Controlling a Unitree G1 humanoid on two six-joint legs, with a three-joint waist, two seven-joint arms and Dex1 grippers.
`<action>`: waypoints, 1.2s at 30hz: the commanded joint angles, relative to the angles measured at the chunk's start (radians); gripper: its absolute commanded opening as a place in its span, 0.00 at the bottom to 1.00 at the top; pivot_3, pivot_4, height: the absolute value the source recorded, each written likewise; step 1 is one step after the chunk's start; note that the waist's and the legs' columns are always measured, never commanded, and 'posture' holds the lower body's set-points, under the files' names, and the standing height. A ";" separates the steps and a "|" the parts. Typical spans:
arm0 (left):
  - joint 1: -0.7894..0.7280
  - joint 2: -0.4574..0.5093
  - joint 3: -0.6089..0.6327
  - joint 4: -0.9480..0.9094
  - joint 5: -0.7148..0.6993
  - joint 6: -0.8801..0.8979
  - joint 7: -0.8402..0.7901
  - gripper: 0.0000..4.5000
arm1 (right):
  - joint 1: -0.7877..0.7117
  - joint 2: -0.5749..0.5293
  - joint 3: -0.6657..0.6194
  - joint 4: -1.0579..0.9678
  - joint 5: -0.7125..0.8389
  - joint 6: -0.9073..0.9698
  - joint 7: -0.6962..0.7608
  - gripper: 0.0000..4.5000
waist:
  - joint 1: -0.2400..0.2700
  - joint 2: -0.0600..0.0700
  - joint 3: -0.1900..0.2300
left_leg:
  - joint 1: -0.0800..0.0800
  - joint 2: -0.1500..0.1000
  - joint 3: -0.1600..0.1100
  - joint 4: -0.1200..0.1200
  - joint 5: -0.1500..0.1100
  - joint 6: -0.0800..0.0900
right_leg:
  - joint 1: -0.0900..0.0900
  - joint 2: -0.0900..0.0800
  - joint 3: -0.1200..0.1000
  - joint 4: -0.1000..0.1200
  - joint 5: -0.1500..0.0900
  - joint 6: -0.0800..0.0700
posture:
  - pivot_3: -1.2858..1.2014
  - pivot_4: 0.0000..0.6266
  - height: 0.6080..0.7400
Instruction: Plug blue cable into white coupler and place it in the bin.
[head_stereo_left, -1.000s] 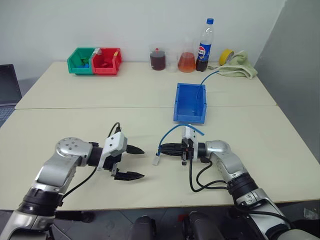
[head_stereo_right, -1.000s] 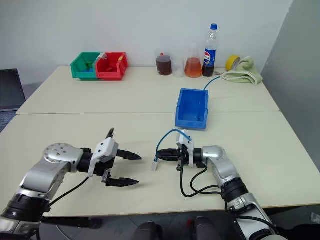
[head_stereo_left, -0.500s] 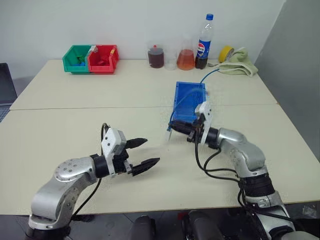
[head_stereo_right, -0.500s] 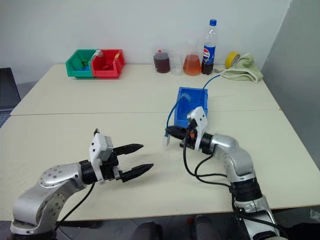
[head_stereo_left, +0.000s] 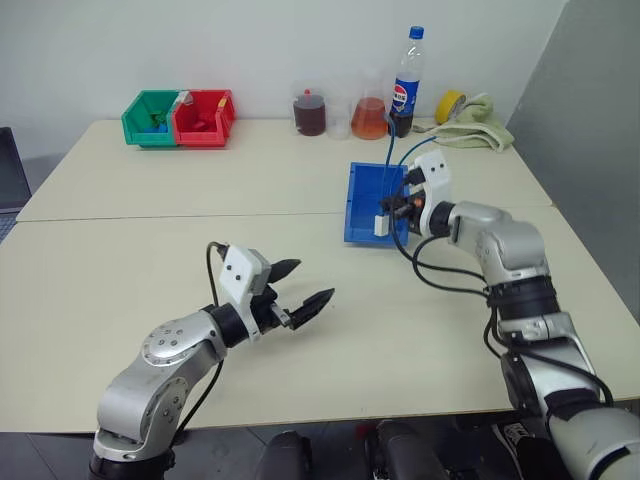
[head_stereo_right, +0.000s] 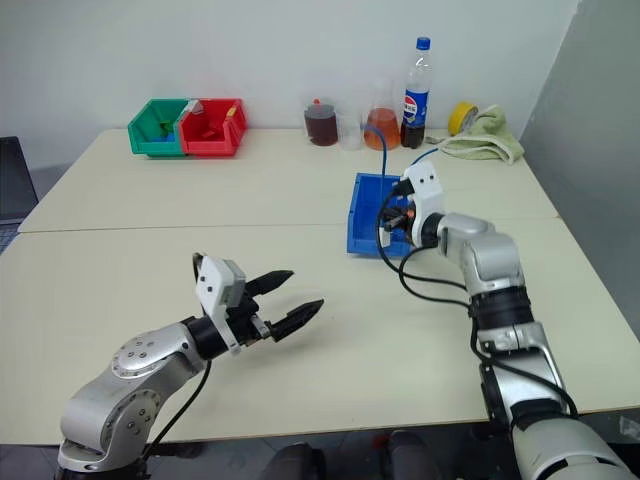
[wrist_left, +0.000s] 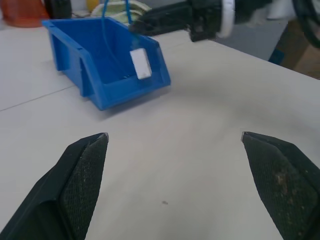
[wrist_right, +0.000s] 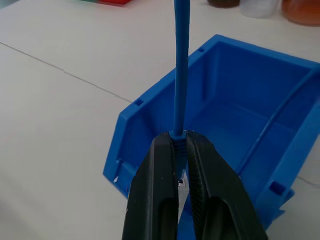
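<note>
My right gripper (head_stereo_left: 390, 210) hovers over the near end of the blue bin (head_stereo_left: 353, 200), shut on the blue cable (wrist_right: 180, 65). The cable rises from the fingers and curls over to the left at its free top end. The white coupler (head_stereo_left: 381, 226) hangs on the cable's end just under the fingers, level with the bin's rim; it is the small white block (wrist_left: 140, 62) in the left wrist view. My left gripper (head_stereo_left: 312, 282) is open and holds nothing, low over the table, well short and left of the bin (wrist_left: 100, 60).
A green bin (head_stereo_left: 150, 115) and a red bin (head_stereo_left: 205, 115) stand side by side at the far left. Two flasks (head_stereo_left: 370, 120), a cola bottle (head_stereo_left: 405, 80), a yellow tape roll (head_stereo_left: 452, 105) and a towel (head_stereo_left: 478, 132) line the far edge.
My right gripper has carried the cable and coupler up and away from the table's middle to above the blue bin. The open left gripper has turned and drifted slightly right.
</note>
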 joint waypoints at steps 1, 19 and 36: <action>-0.045 -0.003 -0.004 -0.005 0.002 -0.020 0.015 0.99 | -0.088 0.000 -0.004 0.137 -0.020 -0.003 0.014 0.01 | 0.000 0.000 0.000 | 0.000 0.000 0.000 0.000 0.000 0.000 | 0.000 0.000 0.000 0.000 0.000 0.000 | 0.52 0.24 1.00; -0.025 -0.030 -0.029 0.003 0.016 -0.061 0.049 1.00 | -0.343 0.027 -0.044 0.630 -0.097 -0.173 0.025 0.38 | 0.000 0.000 0.000 | -0.009 0.000 0.000 0.001 0.000 0.000 | -0.007 0.000 0.000 0.000 0.000 -0.001 | 0.52 0.24 1.00; -0.040 -0.009 -0.019 0.027 0.010 -0.050 0.019 1.00 | -0.265 -0.012 -0.169 0.199 0.019 0.077 0.008 1.00 | 0.001 0.000 0.000 | -0.010 0.000 0.000 0.001 0.000 0.000 | -0.008 0.000 -0.001 0.000 0.000 -0.001 | 0.52 0.24 1.00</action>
